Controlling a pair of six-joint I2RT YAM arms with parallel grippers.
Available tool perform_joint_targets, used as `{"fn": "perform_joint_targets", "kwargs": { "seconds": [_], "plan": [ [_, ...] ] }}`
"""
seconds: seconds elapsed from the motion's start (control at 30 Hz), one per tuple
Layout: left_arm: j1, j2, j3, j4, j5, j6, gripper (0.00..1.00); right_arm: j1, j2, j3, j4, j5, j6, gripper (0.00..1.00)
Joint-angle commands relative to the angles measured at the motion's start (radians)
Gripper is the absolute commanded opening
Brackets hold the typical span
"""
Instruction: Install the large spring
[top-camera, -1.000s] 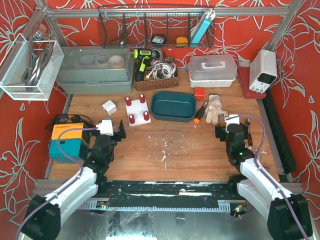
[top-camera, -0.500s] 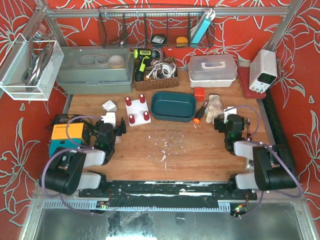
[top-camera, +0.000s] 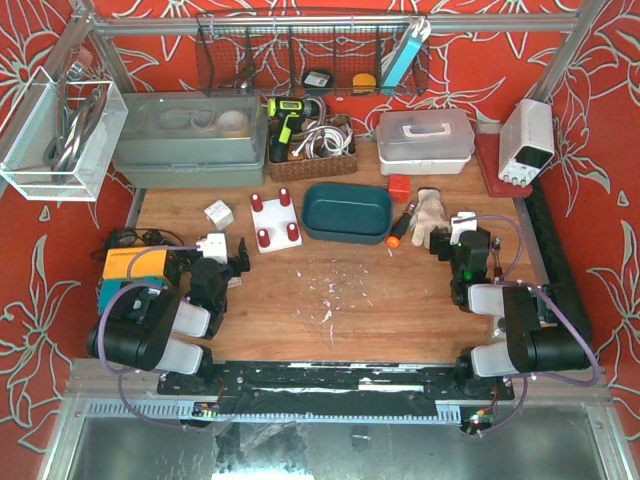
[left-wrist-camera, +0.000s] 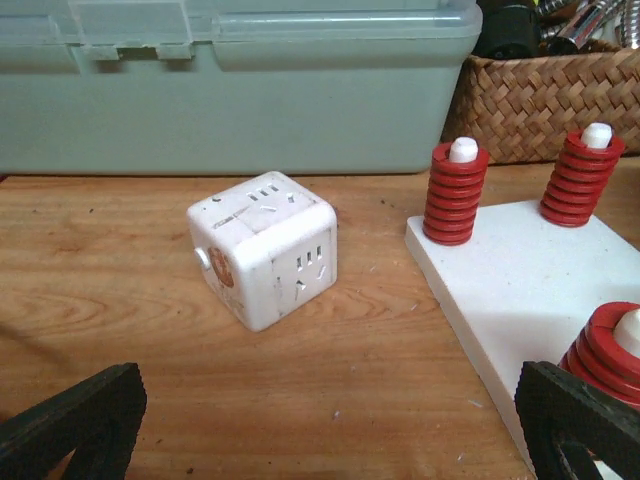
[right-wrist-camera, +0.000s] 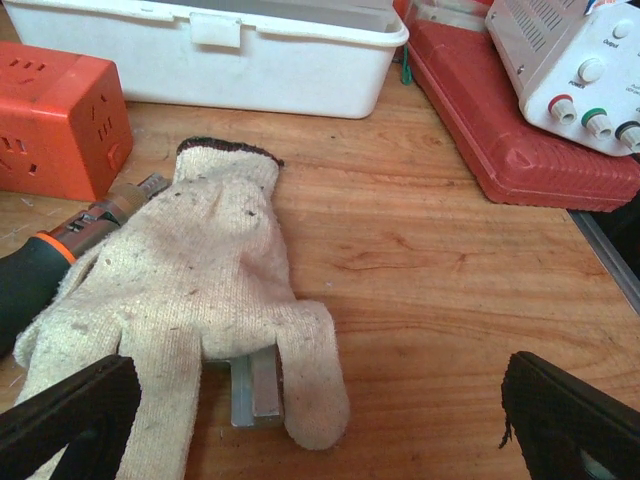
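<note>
A white base (top-camera: 275, 222) carries four red coil springs (top-camera: 264, 238) on white pegs, left of centre on the table. In the left wrist view the base (left-wrist-camera: 520, 280) is at the right, with springs (left-wrist-camera: 458, 195) standing on it; they look alike in size. My left gripper (top-camera: 222, 262) is low on the table, near the base's left corner, open and empty (left-wrist-camera: 325, 440). My right gripper (top-camera: 463, 250) is low at the right, open and empty (right-wrist-camera: 320, 440), facing a cream work glove (right-wrist-camera: 180, 290).
A white socket cube (left-wrist-camera: 265, 250) lies left of the base. A teal tray (top-camera: 347, 212) sits at centre. A metal bar (right-wrist-camera: 252, 390) lies under the glove, with a screwdriver (right-wrist-camera: 40, 270) and an orange cube (right-wrist-camera: 55, 120) beside it. Bins line the back.
Both arms have folded down over their bases. The right gripper has shifted slightly away from me. Both grippers stay open and empty.
</note>
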Motion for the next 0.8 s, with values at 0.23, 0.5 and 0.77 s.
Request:
{"fn": "perform_joint_targets", "kwargs": {
  "seconds": [0.23,0.5,0.77],
  "plan": [
    [0.019,0.005,0.020,0.070,-0.001,-0.023,1.00,0.015,0.010,-0.006,0.037,0.022,-0.018,0.99],
    [0.019,0.005,0.022,0.066,0.016,-0.017,1.00,0.015,0.012,-0.005,0.035,0.023,-0.018,0.99],
    [0.018,0.005,0.021,0.069,0.017,-0.015,1.00,0.015,0.013,-0.003,0.036,0.022,-0.017,0.99]
  ]
}}
